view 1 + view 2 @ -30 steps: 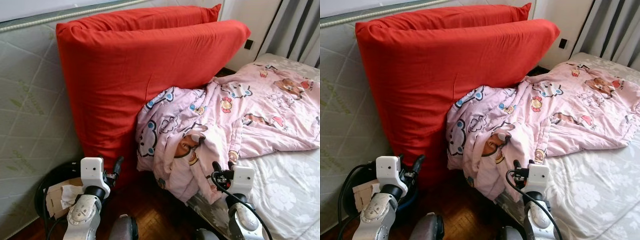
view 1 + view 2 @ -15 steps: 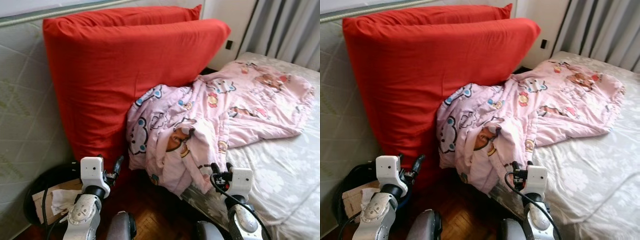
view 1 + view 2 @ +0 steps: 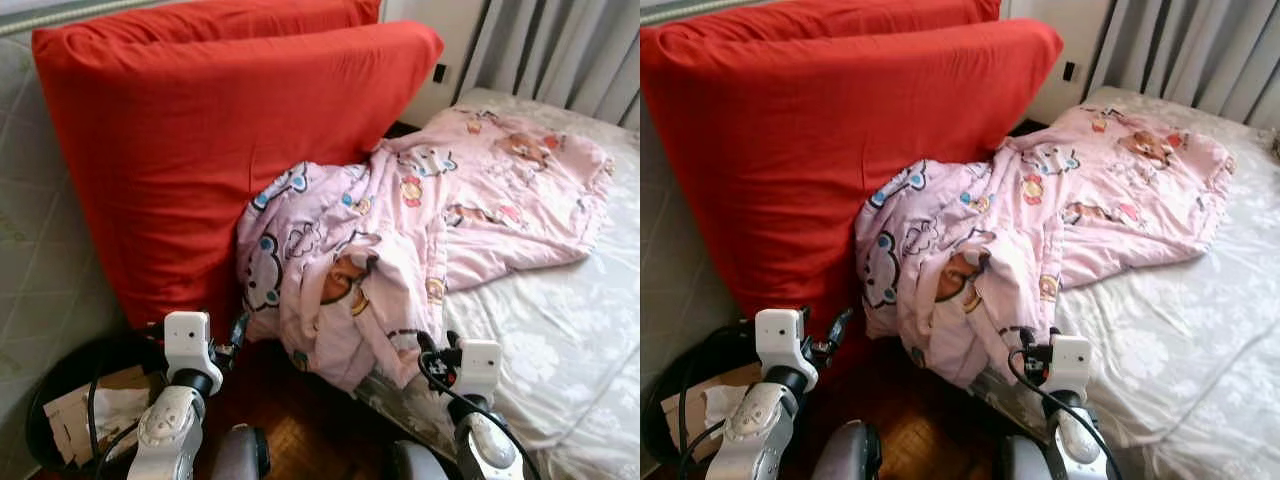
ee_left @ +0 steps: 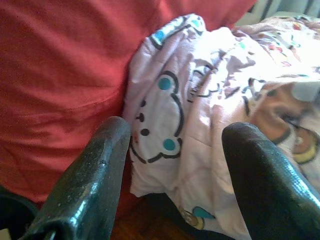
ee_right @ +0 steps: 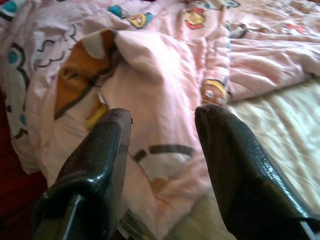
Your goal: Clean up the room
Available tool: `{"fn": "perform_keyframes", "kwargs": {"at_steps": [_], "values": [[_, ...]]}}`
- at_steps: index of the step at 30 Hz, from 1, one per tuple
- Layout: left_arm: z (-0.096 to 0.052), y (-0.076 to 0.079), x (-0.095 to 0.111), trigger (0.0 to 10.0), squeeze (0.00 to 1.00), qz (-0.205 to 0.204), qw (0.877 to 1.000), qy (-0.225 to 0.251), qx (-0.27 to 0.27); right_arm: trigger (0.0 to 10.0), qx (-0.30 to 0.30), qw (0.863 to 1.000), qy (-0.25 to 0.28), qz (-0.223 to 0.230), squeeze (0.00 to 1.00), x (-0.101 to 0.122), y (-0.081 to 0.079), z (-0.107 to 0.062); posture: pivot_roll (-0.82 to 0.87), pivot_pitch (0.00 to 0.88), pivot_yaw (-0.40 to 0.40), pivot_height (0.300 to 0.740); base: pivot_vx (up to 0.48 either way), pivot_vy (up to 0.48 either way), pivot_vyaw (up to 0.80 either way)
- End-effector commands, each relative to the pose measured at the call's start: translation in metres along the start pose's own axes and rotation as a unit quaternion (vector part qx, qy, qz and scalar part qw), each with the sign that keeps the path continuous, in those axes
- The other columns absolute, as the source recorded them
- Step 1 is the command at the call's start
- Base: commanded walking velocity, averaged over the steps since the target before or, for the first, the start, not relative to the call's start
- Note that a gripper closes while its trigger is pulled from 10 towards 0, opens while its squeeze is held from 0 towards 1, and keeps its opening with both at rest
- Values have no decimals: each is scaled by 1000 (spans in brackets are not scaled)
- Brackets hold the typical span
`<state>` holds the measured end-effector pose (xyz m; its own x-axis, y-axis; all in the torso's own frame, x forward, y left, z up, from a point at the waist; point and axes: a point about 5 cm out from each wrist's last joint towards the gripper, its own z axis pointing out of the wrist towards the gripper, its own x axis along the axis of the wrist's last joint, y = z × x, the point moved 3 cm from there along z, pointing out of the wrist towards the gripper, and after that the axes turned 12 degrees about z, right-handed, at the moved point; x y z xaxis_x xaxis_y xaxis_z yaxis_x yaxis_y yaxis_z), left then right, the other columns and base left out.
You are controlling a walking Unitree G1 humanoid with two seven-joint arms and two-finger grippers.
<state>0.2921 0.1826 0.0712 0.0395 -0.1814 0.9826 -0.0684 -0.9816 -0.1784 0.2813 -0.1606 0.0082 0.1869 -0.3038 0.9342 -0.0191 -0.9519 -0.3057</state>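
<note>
Bedroom, wood floor [image 3: 320, 430] at bottom centre, bed [image 3: 560, 350] filling the right half under a pale patterned sheet. Left gripper [image 3: 236, 336] low in the frame, lower left, fingers spread apart with nothing between them; in the left wrist view its fingers [image 4: 95, 175] frame the edge of the pink blanket where it meets red fabric. Right gripper [image 3: 438, 350] lower right, fingers likewise parted and empty, hovering just beside the hanging fold of the blanket; right wrist view shows fingers [image 5: 100, 160] over pink cloth and sheet.

Pink cartoon-print blanket [image 3: 400, 220] lies crumpled mid-frame, spread across the bed toward upper right, one bunched end spilling off the bed's edge toward the floor. One big red folded cushion stands upright at upper left, leaning on a quilted mattress [image 3: 40, 250]; blanket touches it. Black bin [image 3: 70, 400] with paper scraps at lower left corner. Grey curtains [image 3: 560, 50] upper right.
</note>
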Motion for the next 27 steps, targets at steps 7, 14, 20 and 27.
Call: {"fn": "perform_keyframes", "kwargs": {"at_steps": [7, 14, 20, 27], "values": [[3, 2, 0, 10000, 0, 0, 1000, -3, -6, 10000, 5, 1000, -2, -6, 0, -2, 1, 0, -46, 42, -17, 601, 295, 0, 0], [3, 2, 0, 10000, 0, 0, 1000, -3, -7, 10000, 3, 1000, -9, -3, 0, -5, 3, 0, -43, 43, -16, 601, 306, 0, 0], [4, 1, 0, 10000, 0, 0, 1000, -3, -7, 10000, 6, 1000, -13, -3, 0, -7, 0, 0, -45, 43, -15, 601, 319, 0, 0], [4, 2, 0, 10000, 0, 0, 1000, -3, -8, 10000, 7, 1000, -20, -2, 0, -10, -2, 1, -45, 44, -14, 601, 321, 0, 0]]}}
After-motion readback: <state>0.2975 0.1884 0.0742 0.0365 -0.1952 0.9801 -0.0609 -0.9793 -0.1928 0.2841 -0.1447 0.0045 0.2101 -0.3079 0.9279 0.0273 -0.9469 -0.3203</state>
